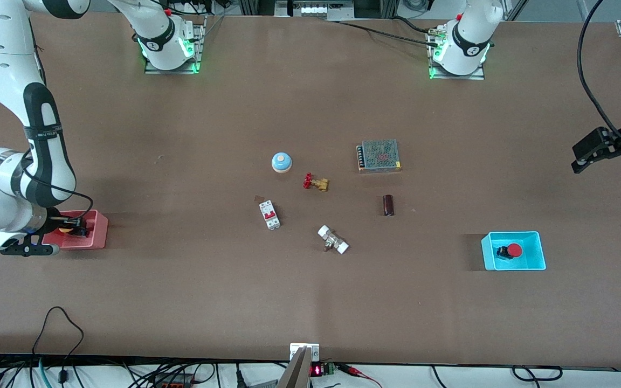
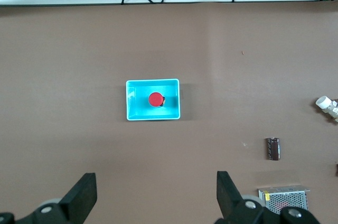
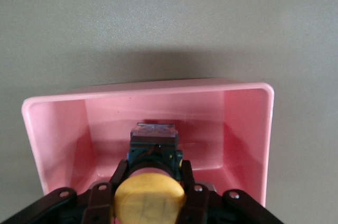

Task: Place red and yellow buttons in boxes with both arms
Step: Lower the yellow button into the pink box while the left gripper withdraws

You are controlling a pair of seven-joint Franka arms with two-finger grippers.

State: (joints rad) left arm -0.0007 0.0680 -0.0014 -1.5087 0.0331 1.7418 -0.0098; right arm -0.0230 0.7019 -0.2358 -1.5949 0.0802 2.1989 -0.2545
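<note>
My right gripper [image 3: 150, 195] has its jaws clamped on the round orange-yellow capped button [image 3: 149, 195], hanging inside the pink-red plastic tub [image 3: 248, 129] near the right arm's table edge, while my left gripper [image 2: 156, 197] waits open-jawed, the red-capped button [image 2: 155, 99] already lying in the cyan-blue plastic tub [image 2: 135, 109].

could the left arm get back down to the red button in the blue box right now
Probably yes. The left gripper hangs open and empty above the table toward its own end, and the red button sits uncovered in the blue box, with nothing over it. The right gripper is busy at the pink box.
</note>
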